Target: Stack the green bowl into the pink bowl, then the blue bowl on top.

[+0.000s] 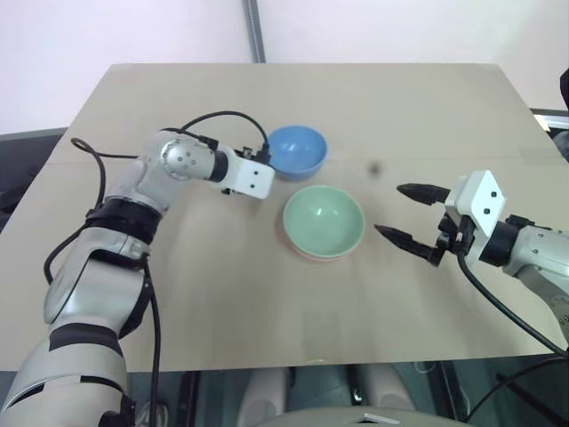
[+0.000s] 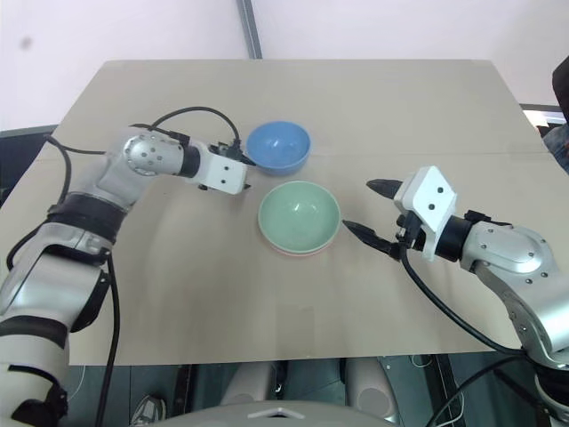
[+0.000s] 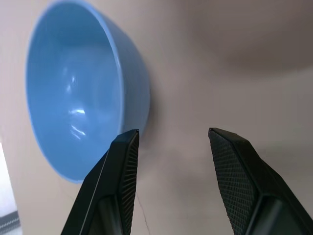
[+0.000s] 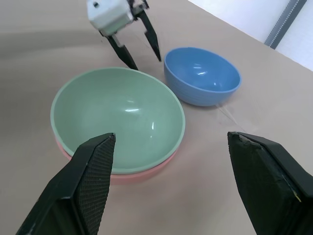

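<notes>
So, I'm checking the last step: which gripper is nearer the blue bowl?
Left. The left gripper hangs open right beside the blue bowl; the right gripper is open past the green bowl, farther off.

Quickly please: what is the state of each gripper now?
Left gripper: open, empty, beside the blue bowl.
Right gripper: open, empty.

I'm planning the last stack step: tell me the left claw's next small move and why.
Probably ease the left claw forward so its open fingers straddle the blue bowl rim. The green bowl already sits in the pink bowl, the blue one stands alone on the table, and the claw hangs just beside it, not touching.
</notes>
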You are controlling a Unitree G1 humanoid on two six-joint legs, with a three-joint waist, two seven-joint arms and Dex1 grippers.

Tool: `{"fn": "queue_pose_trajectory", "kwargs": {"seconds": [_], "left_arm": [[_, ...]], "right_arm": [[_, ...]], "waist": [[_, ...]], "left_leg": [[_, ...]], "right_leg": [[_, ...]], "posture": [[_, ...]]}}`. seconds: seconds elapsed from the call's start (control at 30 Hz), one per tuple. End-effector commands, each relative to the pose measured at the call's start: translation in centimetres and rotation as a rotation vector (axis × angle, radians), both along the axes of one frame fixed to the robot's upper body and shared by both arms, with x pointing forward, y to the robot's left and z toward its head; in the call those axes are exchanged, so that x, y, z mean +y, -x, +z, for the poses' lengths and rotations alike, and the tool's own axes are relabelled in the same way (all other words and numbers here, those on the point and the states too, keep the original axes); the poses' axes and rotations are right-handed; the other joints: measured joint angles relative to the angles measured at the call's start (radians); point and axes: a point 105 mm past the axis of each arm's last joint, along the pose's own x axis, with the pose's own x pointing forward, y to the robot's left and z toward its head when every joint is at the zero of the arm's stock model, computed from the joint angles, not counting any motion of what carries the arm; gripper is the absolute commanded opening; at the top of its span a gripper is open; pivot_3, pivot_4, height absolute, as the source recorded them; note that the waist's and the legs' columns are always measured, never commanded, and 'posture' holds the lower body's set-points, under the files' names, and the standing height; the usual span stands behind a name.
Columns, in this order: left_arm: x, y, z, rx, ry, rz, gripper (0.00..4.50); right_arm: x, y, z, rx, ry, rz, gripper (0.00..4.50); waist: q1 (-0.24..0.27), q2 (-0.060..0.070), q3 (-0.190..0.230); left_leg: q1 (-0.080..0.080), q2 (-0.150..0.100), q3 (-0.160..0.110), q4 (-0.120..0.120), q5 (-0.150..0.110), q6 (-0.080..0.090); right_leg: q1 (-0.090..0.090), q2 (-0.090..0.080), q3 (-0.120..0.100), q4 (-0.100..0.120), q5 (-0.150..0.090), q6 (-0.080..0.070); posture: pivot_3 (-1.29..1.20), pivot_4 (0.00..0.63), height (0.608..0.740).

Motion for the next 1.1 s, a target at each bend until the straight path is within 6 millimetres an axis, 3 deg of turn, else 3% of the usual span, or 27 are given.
{"fn": "queue_pose_trajectory", "kwargs": {"seconds": [0.03, 0.47, 0.7, 1.1], "left_arm": [[-0.7, -0.9, 1.5, -0.107, 0.009, -0.017, 2.37], [-0.9, -1.3, 5.1, -0.177, 0.005, -0.060, 2.37], [0.0, -0.4, 5.4, -0.129, -0.005, -0.058, 2.37], [-3.4, -1.2, 3.5, -0.076, -0.066, -0.139, 2.37]], "right_arm": [[0.1, 0.2, 0.8, -0.041, -0.003, -0.006, 3.98], [-0.3, 0.7, 0.6, -0.039, 0.001, -0.032, 3.98], [-0.4, 0.7, 0.5, -0.041, -0.002, -0.043, 3.98], [-0.5, 0.6, 0.3, -0.039, -0.001, -0.039, 3.98]], "waist": [[0.000, 0.000, 0.000], [-0.001, 0.000, 0.000], [-0.003, 0.000, 0.000], [-0.005, 0.000, 0.000]], "left_leg": [[0.000, 0.000, 0.000, 0.000, 0.000, 0.000], [0.000, 0.000, 0.000, 0.000, 0.000, 0.000], [0.000, 0.000, 0.000, 0.000, 0.000, -0.001], [-0.001, 0.000, 0.000, 0.000, 0.000, 0.000]], "right_leg": [[0.000, 0.000, 0.000, 0.000, 0.000, 0.000], [-0.001, 0.000, 0.000, 0.000, 0.000, 0.000], [-0.001, 0.000, 0.000, 0.001, 0.000, 0.000], [-0.001, 0.000, -0.001, 0.001, 0.000, 0.000]], "posture": [[0.00, 0.150, 0.740], [0.00, 0.150, 0.740], [0.00, 0.150, 0.740], [0.00, 0.150, 0.740]]}}
